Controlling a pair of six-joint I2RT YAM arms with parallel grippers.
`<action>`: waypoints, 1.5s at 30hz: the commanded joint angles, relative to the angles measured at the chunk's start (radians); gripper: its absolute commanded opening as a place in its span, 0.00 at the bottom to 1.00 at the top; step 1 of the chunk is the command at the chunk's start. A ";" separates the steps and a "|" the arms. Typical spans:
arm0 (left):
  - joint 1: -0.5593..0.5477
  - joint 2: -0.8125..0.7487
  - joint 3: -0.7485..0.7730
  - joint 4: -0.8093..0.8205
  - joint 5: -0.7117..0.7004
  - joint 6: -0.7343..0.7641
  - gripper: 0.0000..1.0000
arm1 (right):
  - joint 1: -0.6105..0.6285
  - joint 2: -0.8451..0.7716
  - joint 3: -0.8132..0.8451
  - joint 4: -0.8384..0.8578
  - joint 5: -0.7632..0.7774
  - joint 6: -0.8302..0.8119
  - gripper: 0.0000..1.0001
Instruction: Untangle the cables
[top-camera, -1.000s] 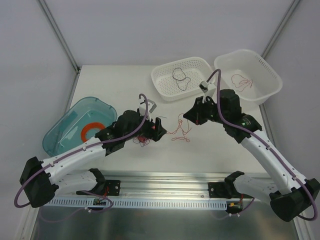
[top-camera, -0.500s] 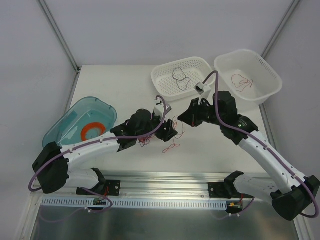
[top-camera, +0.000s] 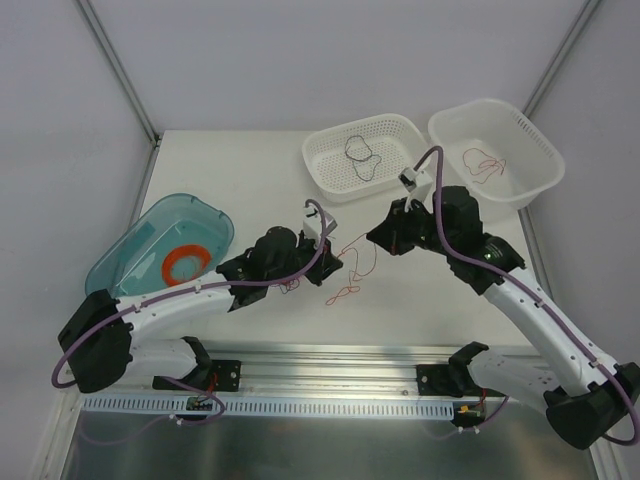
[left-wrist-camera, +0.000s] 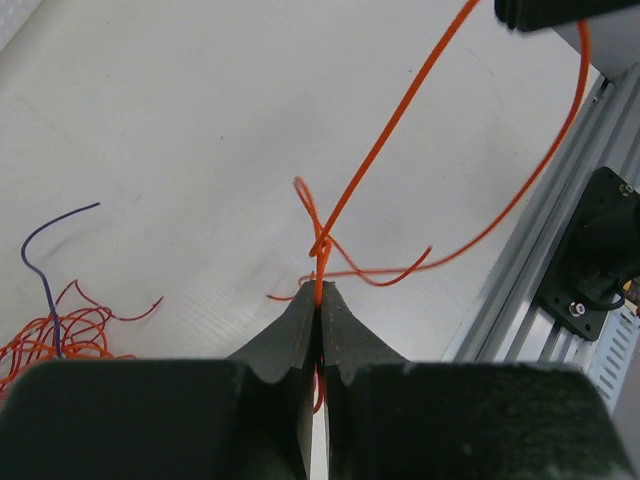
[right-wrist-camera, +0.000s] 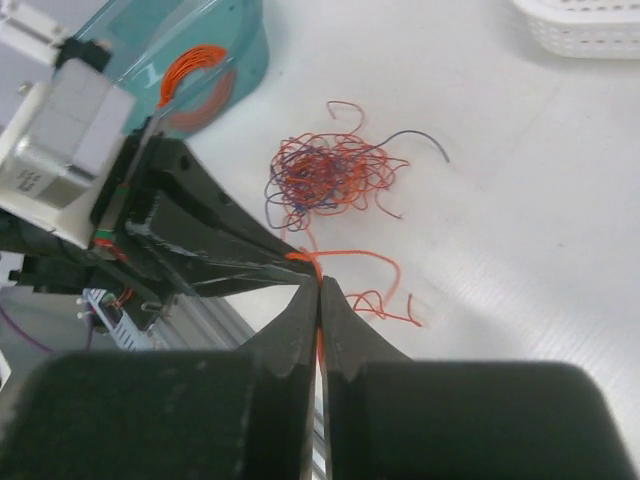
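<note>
One red cable (left-wrist-camera: 385, 140) runs taut between my two grippers, above the table. My left gripper (top-camera: 341, 263) (left-wrist-camera: 319, 291) is shut on it just below a small knot. My right gripper (top-camera: 377, 238) (right-wrist-camera: 319, 284) is shut on the same red cable (right-wrist-camera: 352, 255), its tips above and clearly apart from the left fingers (right-wrist-camera: 225, 240). The strand's loose end (top-camera: 344, 293) curls on the table below. A fist-sized tangle of red and dark cables (right-wrist-camera: 330, 175) (top-camera: 288, 282) (left-wrist-camera: 48, 335) lies under the left arm.
A white perforated basket (top-camera: 360, 124) at the back holds a dark cable (top-camera: 360, 156). The white tub (top-camera: 490, 104) beside it holds a red cable (top-camera: 487, 165). A teal bin (top-camera: 120, 262) on the left holds an orange coil (top-camera: 184, 263). A metal rail (top-camera: 330, 356) runs along the near edge.
My left gripper swung right from the tangle toward the right gripper and went from open to shut on the red strand. The right gripper stayed shut, shifting slightly.
</note>
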 joint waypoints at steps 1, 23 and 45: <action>-0.010 -0.092 -0.078 0.020 -0.061 -0.024 0.00 | -0.063 -0.048 0.041 -0.036 0.082 -0.036 0.01; 0.127 -0.387 -0.278 -0.115 -0.188 -0.113 0.00 | -0.290 -0.086 0.104 -0.187 0.136 -0.034 0.01; 0.187 -0.233 0.217 -0.241 -0.002 -0.092 0.00 | -0.302 -0.085 0.089 -0.176 -0.033 -0.023 0.01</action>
